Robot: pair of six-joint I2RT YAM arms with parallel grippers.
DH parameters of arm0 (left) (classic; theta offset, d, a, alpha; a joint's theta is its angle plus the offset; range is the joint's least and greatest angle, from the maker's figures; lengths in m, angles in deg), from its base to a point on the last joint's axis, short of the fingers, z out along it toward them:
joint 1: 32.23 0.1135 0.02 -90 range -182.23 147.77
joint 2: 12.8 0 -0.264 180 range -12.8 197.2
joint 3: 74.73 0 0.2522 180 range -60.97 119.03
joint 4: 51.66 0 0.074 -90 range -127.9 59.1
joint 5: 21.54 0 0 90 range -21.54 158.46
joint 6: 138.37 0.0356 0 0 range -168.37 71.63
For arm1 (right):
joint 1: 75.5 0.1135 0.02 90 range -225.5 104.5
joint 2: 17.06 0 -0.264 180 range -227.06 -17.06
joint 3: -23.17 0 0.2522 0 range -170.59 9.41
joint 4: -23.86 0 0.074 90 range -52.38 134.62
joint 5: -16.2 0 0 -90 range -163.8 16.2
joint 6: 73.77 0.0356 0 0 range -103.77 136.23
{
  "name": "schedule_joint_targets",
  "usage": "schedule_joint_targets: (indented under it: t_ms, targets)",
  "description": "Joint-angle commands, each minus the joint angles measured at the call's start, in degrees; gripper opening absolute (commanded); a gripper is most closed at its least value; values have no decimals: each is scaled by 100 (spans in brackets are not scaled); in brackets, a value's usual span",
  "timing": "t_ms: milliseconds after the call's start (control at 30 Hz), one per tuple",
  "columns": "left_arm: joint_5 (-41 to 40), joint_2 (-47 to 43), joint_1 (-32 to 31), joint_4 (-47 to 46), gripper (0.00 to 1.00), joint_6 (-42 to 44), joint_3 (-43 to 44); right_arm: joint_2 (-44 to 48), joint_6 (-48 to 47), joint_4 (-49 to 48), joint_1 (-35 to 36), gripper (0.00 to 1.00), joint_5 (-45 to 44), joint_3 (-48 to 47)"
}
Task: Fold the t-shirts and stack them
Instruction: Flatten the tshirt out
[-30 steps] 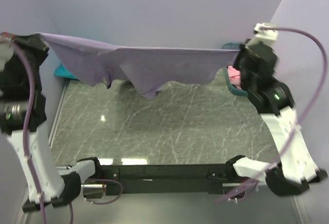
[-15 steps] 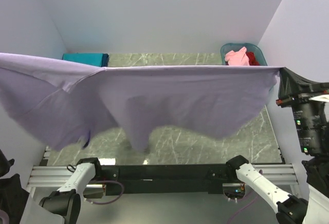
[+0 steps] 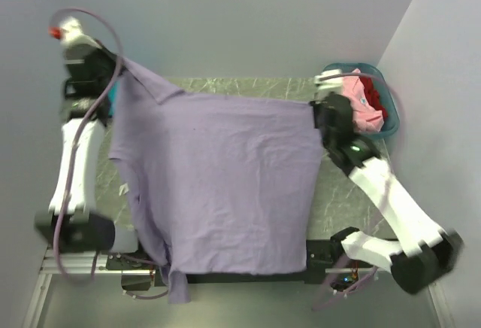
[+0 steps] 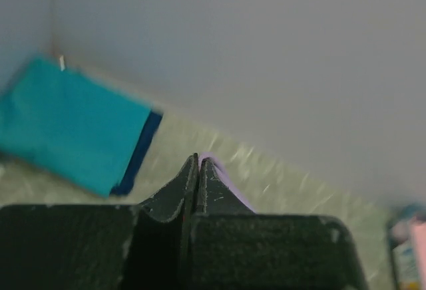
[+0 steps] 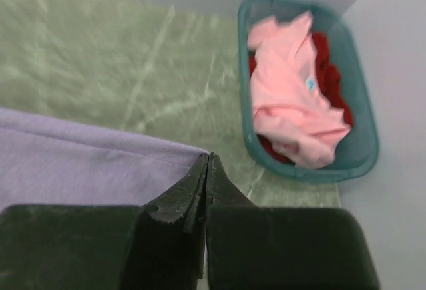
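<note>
left gripper [image 3: 118, 65] clamped on far-left corner of lavender shirt [image 3: 218, 177]; wrist view shows only a sliver of purple between the closed jaws. right gripper [image 3: 316, 111] also closed, pinching the far-right corner, cloth edge running off to its left.

lavender shirt lies spread over the table [image 5: 133, 64], falling away from both grippers toward the near edge, where its tail hangs past the rail. long axis runs far to near. held edge runs across the far side but slanted: left corner sits farther back and looks higher than the right.

judgement: the coming lay-down turns on levelling that far edge, so the left arm has more ground to give. each arm holds only its own corner.

off to the sides: folded teal shirt [image 4: 66, 127] far left; basket [image 5: 363, 150] far right, just beside the right gripper, holding a pink shirt [image 5: 293, 97] over a red shirt [image 5: 329, 70].
</note>
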Motion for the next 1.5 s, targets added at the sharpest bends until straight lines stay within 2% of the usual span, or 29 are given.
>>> schedule_joint_targets:
  t_ms: [0, 100, 233, 400, 567, 767, 1067, 1267, 1467]
  targets:
    - [558, 529, -32, -845, 1, -9, -741, -828, -232, -1772, -93, 0, -442, 651]
    - [681, 1302, -67, -1110, 1, -184, -1068, -1830, -398, -2460, -216, 0, -381, 845]
    - [1023, 2469, -67, -1418, 1, -466, -1043, -2984, -732, -2858, -418, 0, -222, 723]
    - [1296, 3219, -93, -1612, 1, -519, -631, -4083, -1022, -2972, -629, 0, -178, 152]
    - [1367, 3869, -93, -1384, 1, -510, 88, -4944, -1269, -2876, -840, 0, -152, -664]
    - [1446, 4116, -84, -1339, 1, -660, 503, -5420, -1269, -2639, -972, 0, -38, -1377]
    - [1568, 4494, -84, -707, 1, -677, 1188, -5824, -909, -1988, -1262, 0, 261, -2230]
    - [1666, 4530, -84, -181, 1, -713, 1234, -5913, -750, -1698, -1271, 0, 376, -2433]
    - [1631, 4038, -76, 163, 1, -906, 865, -5720, -724, -1487, -1263, 0, 341, -2301]
